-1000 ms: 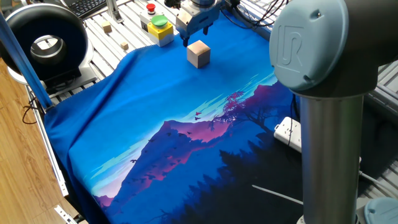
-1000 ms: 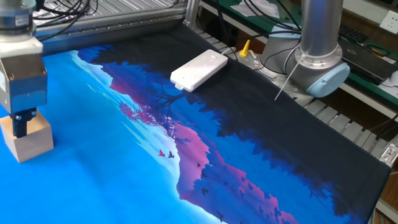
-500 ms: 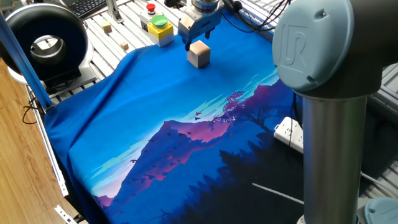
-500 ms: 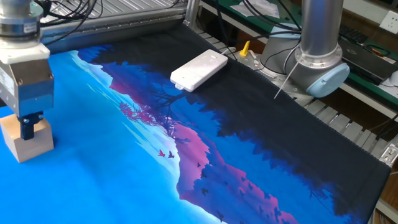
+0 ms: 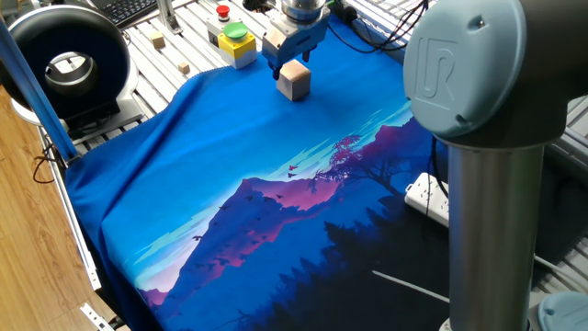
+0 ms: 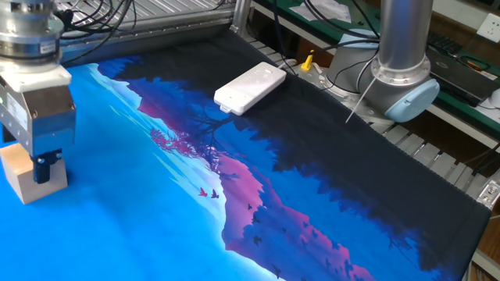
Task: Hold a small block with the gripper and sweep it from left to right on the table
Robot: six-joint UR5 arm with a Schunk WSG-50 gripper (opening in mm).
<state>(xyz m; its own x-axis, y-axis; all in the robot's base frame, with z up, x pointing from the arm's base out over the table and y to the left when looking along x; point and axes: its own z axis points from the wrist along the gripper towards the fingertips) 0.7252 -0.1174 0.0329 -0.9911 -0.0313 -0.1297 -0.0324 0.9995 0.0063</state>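
light tan wooden cube [image 6: 23, 176]: top part hidden by grey-silver metal gripper [image 6: 47, 168] | finger contact w/ cube: can't tell | grey arm column [image 5: 487, 184]: cut by frame edge

Grey arm reaching down, gripper [image 6: 44, 168] pointing vertically at the cloth, dark jaws low, spread slightly.

Open cloth around the gripper, clutter only at the edges

The gripper [image 6: 43, 168] stands low over the small block [image 6: 30, 173] on the table [image 5: 230, 138]; bare cloth spreads near and right. A white power strip [image 6: 250, 87] lies further right; a yellow button box [image 5: 232, 41] stands just beyond the cloth's far edge.
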